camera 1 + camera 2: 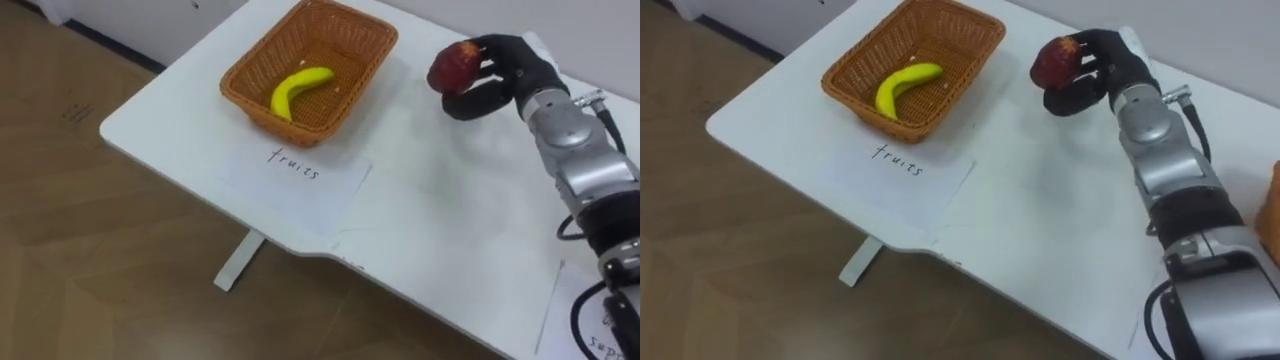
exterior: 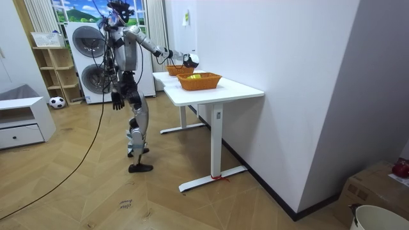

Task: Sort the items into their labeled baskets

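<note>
A red apple [image 1: 455, 65] hangs above the white table [image 1: 430, 220], with my right hand [image 1: 503, 78] shut around it. It is to the right of the woven fruit basket [image 1: 365, 62] and a little clear of its rim. Inside that basket lies a yellow banana [image 1: 296, 90]. A paper sheet with a handwritten label [image 1: 293, 165] lies in front of the basket. In the room view I stand at the table's long front side with my right arm stretched over it, and my left hand [image 2: 117, 100] hangs loose by my hip.
A second woven basket [image 1: 1274, 210] shows at the right edge, with another labelled sheet [image 1: 590, 320] near the table's front right. The table's rounded corner [image 1: 110, 128] drops to wooden floor on the left. A wall runs behind the table.
</note>
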